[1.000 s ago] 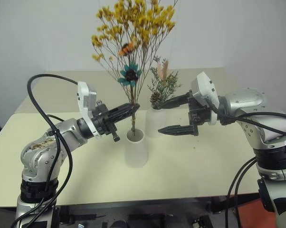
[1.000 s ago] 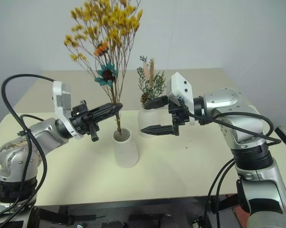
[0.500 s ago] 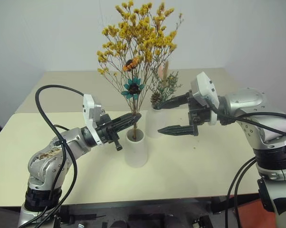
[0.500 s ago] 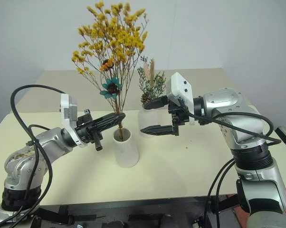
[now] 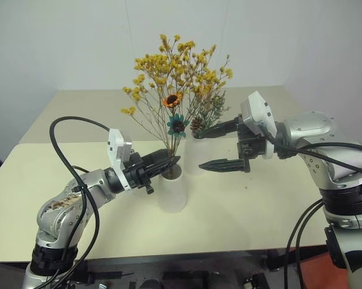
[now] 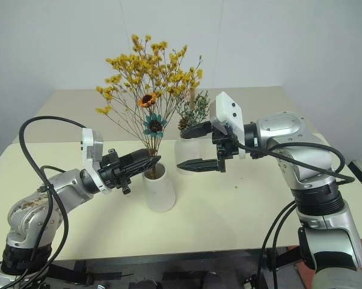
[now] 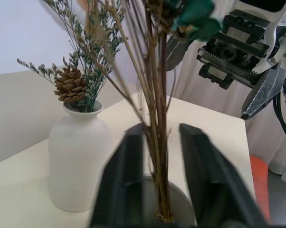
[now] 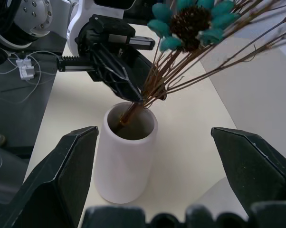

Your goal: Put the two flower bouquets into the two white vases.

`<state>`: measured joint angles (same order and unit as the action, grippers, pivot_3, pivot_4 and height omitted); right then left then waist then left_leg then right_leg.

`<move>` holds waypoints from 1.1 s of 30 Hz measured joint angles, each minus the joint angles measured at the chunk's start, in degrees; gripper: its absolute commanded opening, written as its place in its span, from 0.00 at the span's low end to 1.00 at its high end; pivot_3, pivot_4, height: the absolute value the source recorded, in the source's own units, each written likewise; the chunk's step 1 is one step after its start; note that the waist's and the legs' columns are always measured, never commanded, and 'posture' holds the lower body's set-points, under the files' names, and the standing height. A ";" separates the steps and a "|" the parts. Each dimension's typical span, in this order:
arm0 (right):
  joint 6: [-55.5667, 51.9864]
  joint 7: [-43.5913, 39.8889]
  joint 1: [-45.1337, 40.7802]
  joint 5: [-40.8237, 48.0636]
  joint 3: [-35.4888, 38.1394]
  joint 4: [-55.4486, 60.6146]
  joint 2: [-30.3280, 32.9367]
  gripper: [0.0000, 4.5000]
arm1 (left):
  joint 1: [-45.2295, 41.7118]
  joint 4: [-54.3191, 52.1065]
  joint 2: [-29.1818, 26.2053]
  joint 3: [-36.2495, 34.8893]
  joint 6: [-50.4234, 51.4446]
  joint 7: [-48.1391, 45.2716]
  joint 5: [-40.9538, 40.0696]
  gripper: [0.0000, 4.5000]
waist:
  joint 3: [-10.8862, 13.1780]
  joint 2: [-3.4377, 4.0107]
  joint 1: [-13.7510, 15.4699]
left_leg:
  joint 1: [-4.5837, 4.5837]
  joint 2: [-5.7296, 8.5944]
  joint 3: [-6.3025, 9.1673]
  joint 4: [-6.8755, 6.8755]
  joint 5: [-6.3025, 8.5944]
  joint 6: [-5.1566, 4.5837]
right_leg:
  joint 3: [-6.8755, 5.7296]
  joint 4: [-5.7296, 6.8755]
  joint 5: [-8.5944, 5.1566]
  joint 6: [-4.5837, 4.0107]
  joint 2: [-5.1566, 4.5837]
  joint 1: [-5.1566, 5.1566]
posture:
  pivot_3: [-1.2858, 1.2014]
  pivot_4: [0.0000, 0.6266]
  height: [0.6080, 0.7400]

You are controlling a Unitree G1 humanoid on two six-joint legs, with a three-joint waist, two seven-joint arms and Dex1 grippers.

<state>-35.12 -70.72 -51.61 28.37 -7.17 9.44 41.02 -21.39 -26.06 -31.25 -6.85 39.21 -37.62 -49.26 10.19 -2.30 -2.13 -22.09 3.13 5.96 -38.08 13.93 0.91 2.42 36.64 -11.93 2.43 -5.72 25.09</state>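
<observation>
Releasing looks like the step in hand: in the left eye view the left gripper [image 5: 165, 162], mid-frame, has the thin stems of the yellow bouquet [image 5: 178, 72] standing in the matte cone vase [image 5: 172, 189] on the pale bench [image 5: 241, 211], while the right gripper [image 5: 220, 144] gapes wide, empty, beside the bottle vase [image 5: 196, 153]. In the left wrist view the black fingers [image 7: 126, 175] sit slightly parted around the stems, the pinecone sprig [image 7: 71, 83] already in its vase at left; next I would back out gently

yellow bunch [image 5: 180, 66]: stems down in cone vase [image 5: 172, 188], between left gripper [image 5: 167, 163] fingers
green bunch [image 7: 83, 71]: upright in bottle vase [image 7: 79, 161], beside right gripper [image 5: 210, 147]
</observation>
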 measured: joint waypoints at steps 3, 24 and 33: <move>0.00 0.10 0.00 -0.02 0.00 -0.02 -0.39 1.00 | 1.45 -1.39 -0.46 -0.10 0.99 0.73 -0.62 0.69 | 0.00 0.00 -0.04 | 0.01 -0.02 0.00 0.00 0.00 0.00 | 0.01 0.01 0.00 0.00 0.01 0.00 | 0.52 0.24 1.00; 0.89 0.44 2.61 -0.04 1.47 -0.40 0.44 1.00 | 11.65 -6.09 -18.02 -13.62 4.78 -7.25 -11.57 1.00 | 0.04 0.07 0.07 | 0.08 -0.10 -0.01 0.02 0.01 -0.01 | -0.02 -0.02 -0.02 -0.06 0.11 -0.06 | 0.52 0.24 1.00; -0.32 3.19 12.45 1.21 7.40 4.18 5.18 1.00 | 5.49 5.16 -23.17 -11.91 0.91 -17.57 -4.37 1.00 | 0.05 0.08 0.14 | 0.06 -0.13 -0.02 0.05 0.02 -0.03 | -0.03 -0.09 -0.02 -0.07 0.14 -0.07 | 0.52 0.24 1.00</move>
<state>-35.43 -67.53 -39.16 29.58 0.23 13.62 46.20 -15.90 -20.89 -54.42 -18.76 40.12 -55.18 -53.63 10.24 -2.22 -2.00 -22.04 3.01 5.94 -38.03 13.95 0.87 2.39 36.55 -11.95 2.36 -5.59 25.03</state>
